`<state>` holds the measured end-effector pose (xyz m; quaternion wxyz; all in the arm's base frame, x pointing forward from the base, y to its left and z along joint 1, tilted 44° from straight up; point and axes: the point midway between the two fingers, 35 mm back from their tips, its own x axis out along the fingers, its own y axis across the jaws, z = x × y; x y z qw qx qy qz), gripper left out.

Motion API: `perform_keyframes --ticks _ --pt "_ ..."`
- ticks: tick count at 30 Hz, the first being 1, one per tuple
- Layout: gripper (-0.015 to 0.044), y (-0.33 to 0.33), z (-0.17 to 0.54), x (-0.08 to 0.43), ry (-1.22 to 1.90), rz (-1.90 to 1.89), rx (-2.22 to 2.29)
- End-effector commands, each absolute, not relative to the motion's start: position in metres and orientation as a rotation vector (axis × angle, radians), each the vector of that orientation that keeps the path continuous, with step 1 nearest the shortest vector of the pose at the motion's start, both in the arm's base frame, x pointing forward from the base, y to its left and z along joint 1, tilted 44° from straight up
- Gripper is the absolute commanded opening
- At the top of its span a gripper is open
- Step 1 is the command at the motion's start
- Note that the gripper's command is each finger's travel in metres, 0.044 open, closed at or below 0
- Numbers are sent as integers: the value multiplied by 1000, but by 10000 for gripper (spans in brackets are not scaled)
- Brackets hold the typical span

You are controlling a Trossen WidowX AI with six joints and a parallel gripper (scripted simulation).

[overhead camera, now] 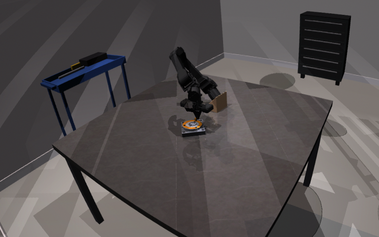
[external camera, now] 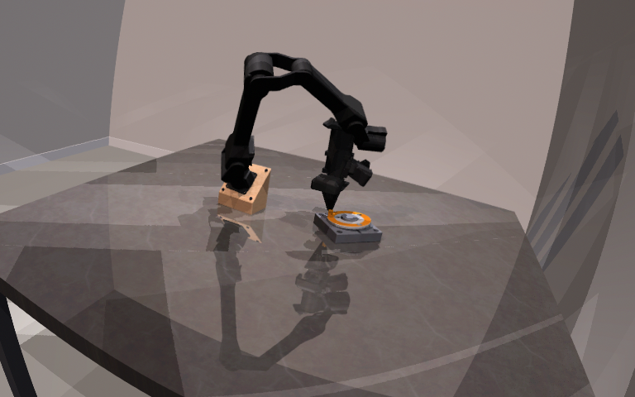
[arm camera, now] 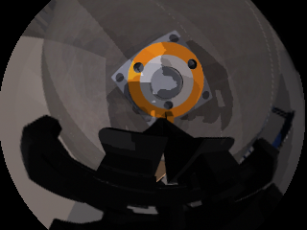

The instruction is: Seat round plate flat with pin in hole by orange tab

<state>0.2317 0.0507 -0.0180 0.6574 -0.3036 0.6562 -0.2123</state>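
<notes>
One pincer point(external camera: 330, 206) — closed, gripping nothing — points down at the plate's point(external camera: 348, 218) orange tab point(external camera: 330, 212).

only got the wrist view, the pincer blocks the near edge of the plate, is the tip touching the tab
Observer: From the exterior view the shut pincer points straight down with its tip at the orange tab; contact is too fine to tell.
Operator: is it holding anything
Observer: No, the fingers are shut on nothing.
Operator: plate flat yet
Observer: The plate looks close to flat on the base, but a slight tilt can't be ruled out.
</notes>
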Motion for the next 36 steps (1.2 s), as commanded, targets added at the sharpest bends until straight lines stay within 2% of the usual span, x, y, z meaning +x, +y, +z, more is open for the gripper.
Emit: perform_keyframes --ticks 1,36 --pt "0 44 -15 232 1488 -492 -702" --pt "0 28 1 245 1487 -494 -702"
